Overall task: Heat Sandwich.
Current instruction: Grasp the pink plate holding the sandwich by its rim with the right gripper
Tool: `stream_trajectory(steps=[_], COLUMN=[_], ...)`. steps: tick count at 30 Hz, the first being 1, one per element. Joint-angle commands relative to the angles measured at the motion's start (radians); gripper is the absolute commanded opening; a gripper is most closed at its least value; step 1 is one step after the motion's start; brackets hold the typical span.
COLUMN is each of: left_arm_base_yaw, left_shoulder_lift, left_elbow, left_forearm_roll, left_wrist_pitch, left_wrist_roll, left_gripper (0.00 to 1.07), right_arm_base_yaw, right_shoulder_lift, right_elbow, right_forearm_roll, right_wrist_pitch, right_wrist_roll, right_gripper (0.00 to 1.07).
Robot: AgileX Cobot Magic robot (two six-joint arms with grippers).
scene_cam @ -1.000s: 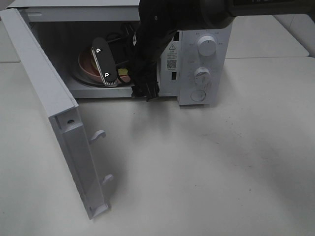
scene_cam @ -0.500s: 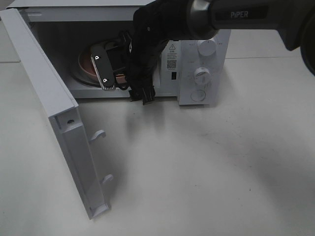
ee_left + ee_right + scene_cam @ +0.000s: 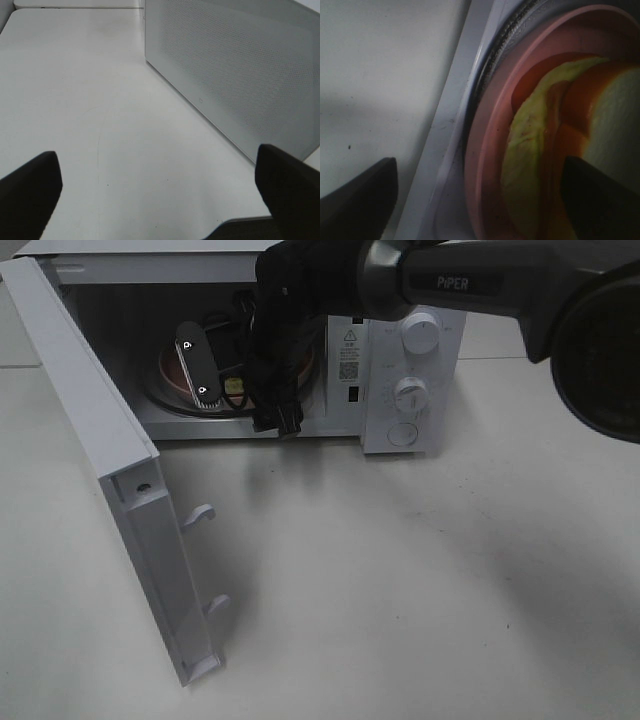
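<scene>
While the right arm (image 3: 470,280) is leaning into the cavity of the microwave (image 3: 410,370), the right hand (image 3: 479,197) is hovering over the near edge of the pink plate (image 3: 490,130), with its two fingers spread wide and gripping nothing. One finger is showing over the pale surface outside the plate, and the other is overlapping the plate's far part in the wrist view. The sandwich (image 3: 545,150) is lying on this plate inside the microwave, showing white bread, yellow-green lettuce and red-orange filling. The plate is sitting on the turntable, whose dark rim (image 3: 492,60) is curving just outside it. The microwave door (image 3: 110,470) is standing swung fully open on the left of the high view, with two latch hooks (image 3: 200,513) projecting from its edge. Two round knobs (image 3: 420,332) are facing forward on the control panel. The left hand (image 3: 159,187) is also holding its fingers wide apart, empty, above the white bench (image 3: 75,100) and near a perforated grey panel (image 3: 235,75); it is lying outside the high view.
</scene>
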Motion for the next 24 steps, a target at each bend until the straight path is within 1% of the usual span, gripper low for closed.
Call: stream_trajectory(steps=[1,14,22,24], left_arm_base_yaw=[0.001,0.001,0.001,0.001], left_shoulder_lift=[-0.006,-0.006,-0.006,-0.006], left_elbow=[0.000,0.000,0.000,0.000], left_forearm_roll=[0.000,0.014,0.018,0.018], left_wrist_pitch=[-0.011,-0.011,-0.011,-0.011], left_wrist_roll=[-0.006,-0.006,-0.006,-0.006], left_gripper=[0.98,0.98,0.98,0.98], right_arm_base_yaw=[-0.001,-0.001,-0.001,-0.001], right_shoulder_lift=[0.022,0.096,0.113,0.113], right_elbow=[-0.028,-0.106,-0.108,-0.108], right_forearm_roll=[-0.013,0.040,0.059,0.065], right_wrist_pitch=[0.016,-0.005,-0.014,-0.017], right_wrist_roll=[0.000,0.002,0.003,0.003], right_gripper=[0.80,0.77,0.75,0.73])
